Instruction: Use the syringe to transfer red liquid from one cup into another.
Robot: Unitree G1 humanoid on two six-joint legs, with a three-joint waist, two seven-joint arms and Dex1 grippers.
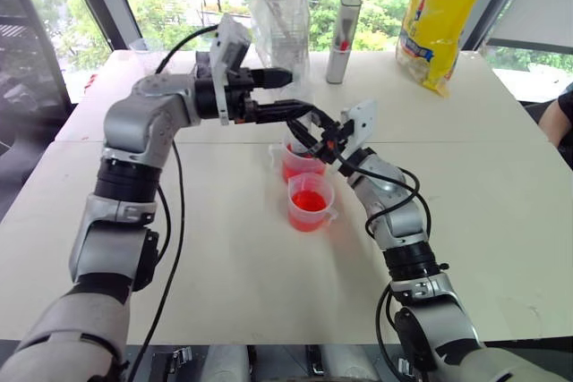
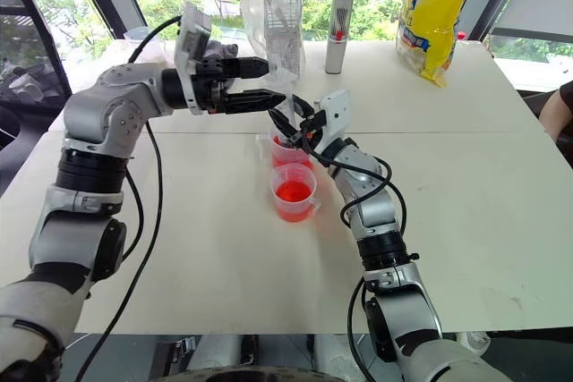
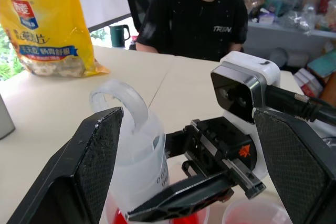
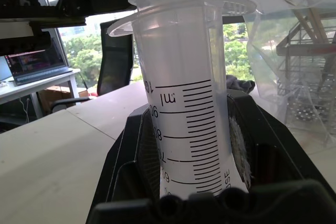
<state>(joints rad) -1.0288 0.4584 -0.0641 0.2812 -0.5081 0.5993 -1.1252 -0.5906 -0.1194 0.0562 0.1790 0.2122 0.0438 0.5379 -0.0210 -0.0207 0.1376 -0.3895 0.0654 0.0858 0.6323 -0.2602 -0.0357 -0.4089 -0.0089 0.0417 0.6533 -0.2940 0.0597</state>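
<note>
Your left gripper (image 2: 261,82) is reaching across from the upper left of the frame with its jaws standing wide apart, empty, its fingers (image 3: 89,166) flanking the ring-shaped plunger top of the syringe (image 4: 189,129) without touching it. Just right of centre, your right gripper (image 2: 291,123) is clamping its jaws on the syringe barrel, holding it upright with the lower end down inside the far cup (image 2: 288,147). That cup is sitting at mid-frame holding red liquid (image 2: 292,191), as is the near cup (image 2: 295,194) just below it, the two nearly touching.

You are at the plunger step, I judge; I cannot tell if any liquid is in the barrel. Next you are needing to close the left jaws on that ring and work the plunger straight along the barrel, while keeping the right grip steady so the cup is not tipping.
</note>
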